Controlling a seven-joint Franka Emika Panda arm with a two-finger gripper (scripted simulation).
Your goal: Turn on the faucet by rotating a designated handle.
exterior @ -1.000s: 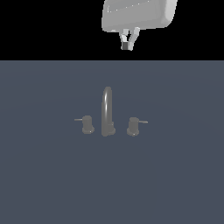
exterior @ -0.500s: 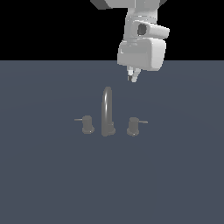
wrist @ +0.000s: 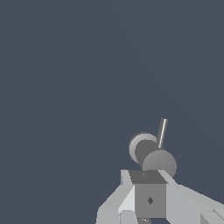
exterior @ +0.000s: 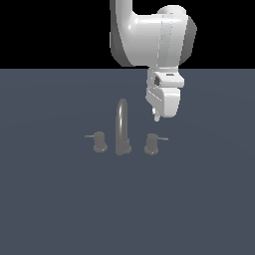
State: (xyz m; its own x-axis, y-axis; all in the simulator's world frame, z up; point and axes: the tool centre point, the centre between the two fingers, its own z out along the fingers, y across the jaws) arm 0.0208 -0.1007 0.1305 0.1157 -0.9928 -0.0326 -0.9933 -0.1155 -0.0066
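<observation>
The faucet (exterior: pixel 122 128) is dull grey, with a tall arched spout and a stubby knob on each side. The handle (exterior: pixel 152 144) is the knob on the exterior view's right, with its thin pin pointing right. My gripper (exterior: pixel 157 117) hangs just above and slightly behind the handle, apart from it. Its fingers look closed together and hold nothing. In the wrist view the handle (wrist: pixel 151 155) and its pin lie just beyond the gripper (wrist: pixel 148 183). A bit of the spout shows at the bottom edge of the wrist view, and the other knob is out of that view.
The mirrored knob (exterior: pixel 99 142), with its pin pointing left, stands on the other side of the spout. The dark blue-grey floor (exterior: pixel 124 209) spreads all around the faucet. My bulky white arm (exterior: pixel 149 37) reaches down from above.
The arm has come down from the top of the view towards the faucet. The gripper now hangs just over the handle. The faucet has not moved.
</observation>
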